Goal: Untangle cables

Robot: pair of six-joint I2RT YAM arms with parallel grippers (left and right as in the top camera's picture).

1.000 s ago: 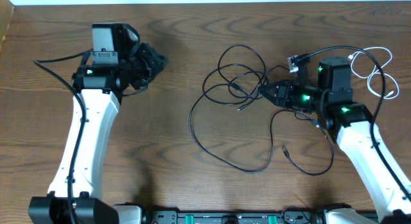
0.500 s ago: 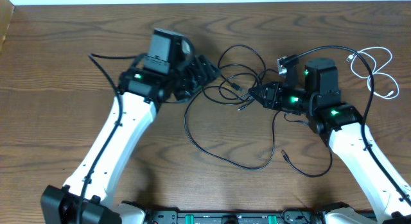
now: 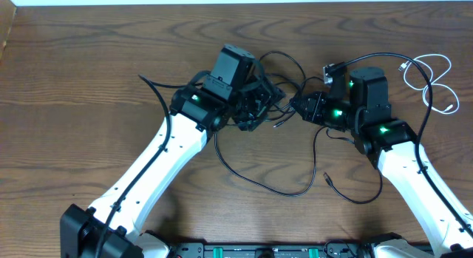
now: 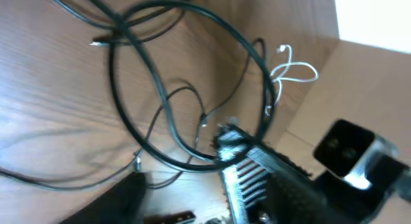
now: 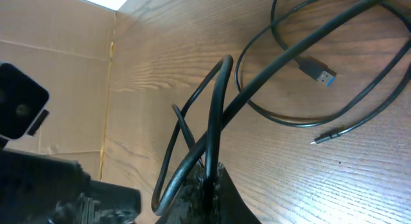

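Reaching over a brown wood-grain counter (image 3: 89,80), the left hand (image 3: 255,106) has its fingers spread among tangled thin black cables (image 3: 281,54) at centre. The right hand (image 3: 301,104), pressed together, pinches them. A thin white cable (image 3: 433,57) lies far right.

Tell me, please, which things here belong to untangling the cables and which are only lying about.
For the job:
- black cables
- white cable
- right pincer, shut on one black cable
- left pincer, at the tangle

Only lying about:
- table
- cardboard at the table's edge
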